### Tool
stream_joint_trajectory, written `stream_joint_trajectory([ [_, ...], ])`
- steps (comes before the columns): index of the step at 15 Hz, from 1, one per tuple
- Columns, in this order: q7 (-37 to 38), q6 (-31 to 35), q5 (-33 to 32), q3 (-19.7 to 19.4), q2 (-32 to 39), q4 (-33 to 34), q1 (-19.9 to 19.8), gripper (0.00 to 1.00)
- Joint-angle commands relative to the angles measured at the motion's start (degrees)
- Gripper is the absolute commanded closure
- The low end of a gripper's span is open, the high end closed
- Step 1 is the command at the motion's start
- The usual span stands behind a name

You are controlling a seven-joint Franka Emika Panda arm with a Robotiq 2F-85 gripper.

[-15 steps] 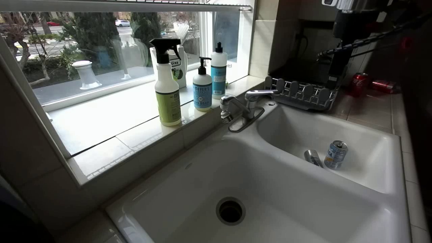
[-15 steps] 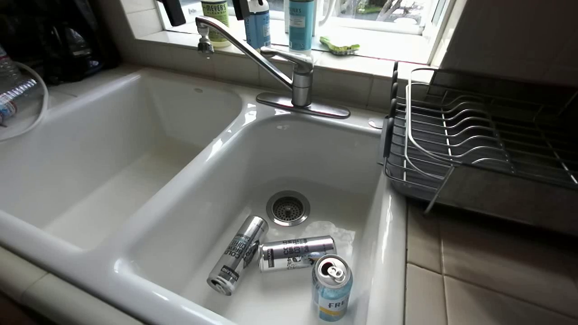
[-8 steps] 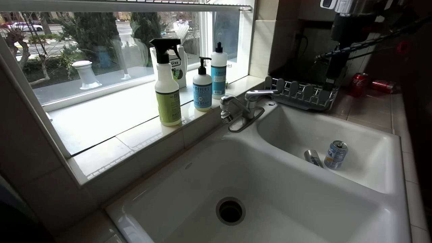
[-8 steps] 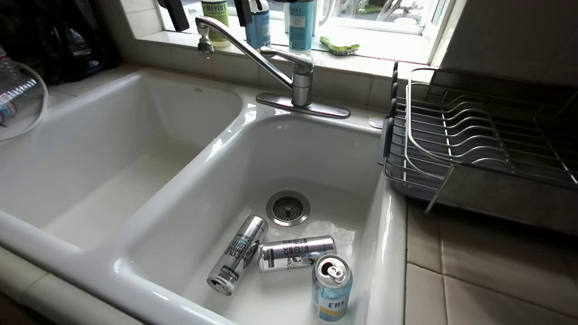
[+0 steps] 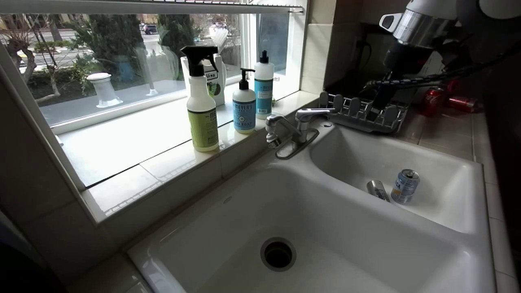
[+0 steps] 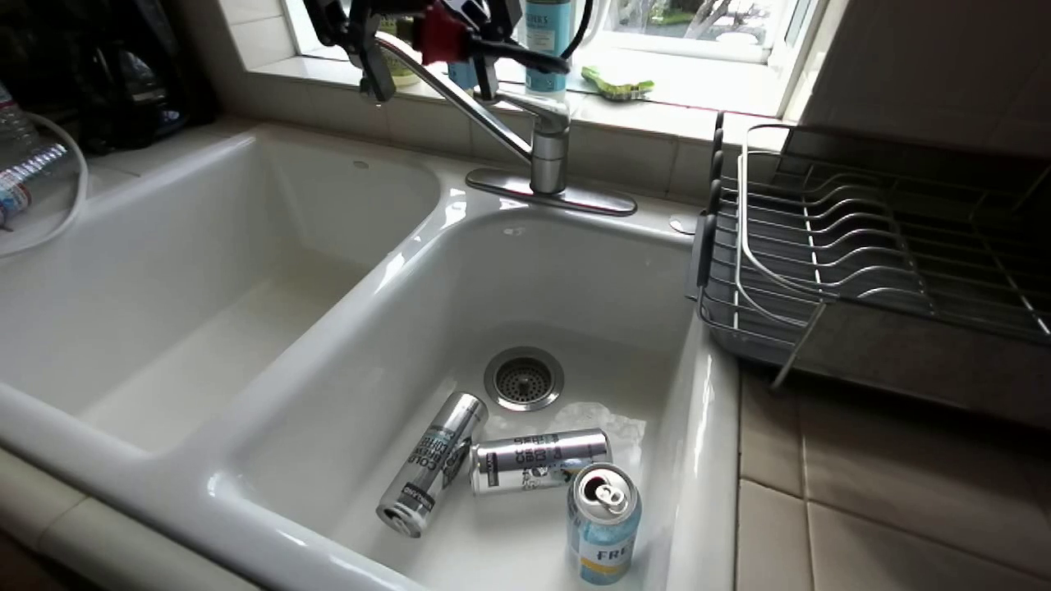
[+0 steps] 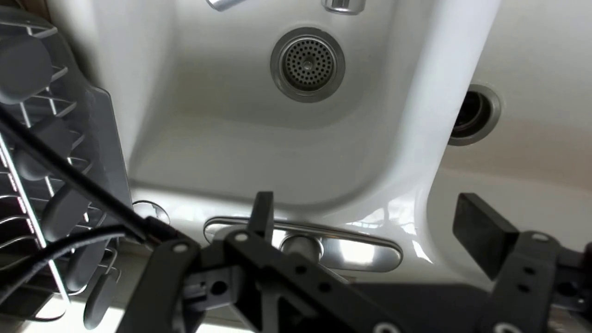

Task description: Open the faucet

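- Daylight enters through the window (image 5: pixel 122 53) and falls on a sill (image 5: pixel 130 138) with a green spray bottle (image 5: pixel 203 126) and two blue-labelled bottles (image 5: pixel 244 110).
- Chrome faucet (image 6: pixel 550 156) stands on the back ledge of the white double sink (image 6: pixel 304 349); in the wrist view its base (image 7: pixel 365 255) shows past the end effector (image 7: pixel 373 225), partly covered by it.
- In an exterior view a gap shows between the lever (image 5: pixel 319 110) and the fingers (image 5: pixel 379 101).
- Two cans (image 6: pixel 433 464) lie and a third can (image 6: pixel 604 525) stands in the basin nearer the dish rack (image 6: pixel 821 230), which sits on a tiled counter (image 6: pixel 887 509).
- Fingers of the end effector are spread wide, with sink and faucet base showing through the space between them.
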Motion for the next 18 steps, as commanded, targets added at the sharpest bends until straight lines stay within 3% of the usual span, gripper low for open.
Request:
stream_joint_trajectory([
  [1,-3.3,8.3,5.7,-2.9,0.9,-4.5,1.4,0.00],
  [5,-6.2,16.4,10.9,-4.9,2.8,-7.2,2.2,0.02],
  [6,-6.9,17.7,12.2,-5.4,3.2,-7.6,2.5,0.22],
  [8,-7.7,19.9,14.0,-6.0,4.0,-8.0,2.8,0.30],
  [16,-15.7,29.3,26.8,-9.7,6.5,-8.6,7.7,0.92],
  [18,-18.4,31.0,29.9,-10.6,6.6,-8.6,9.2,1.00],
])
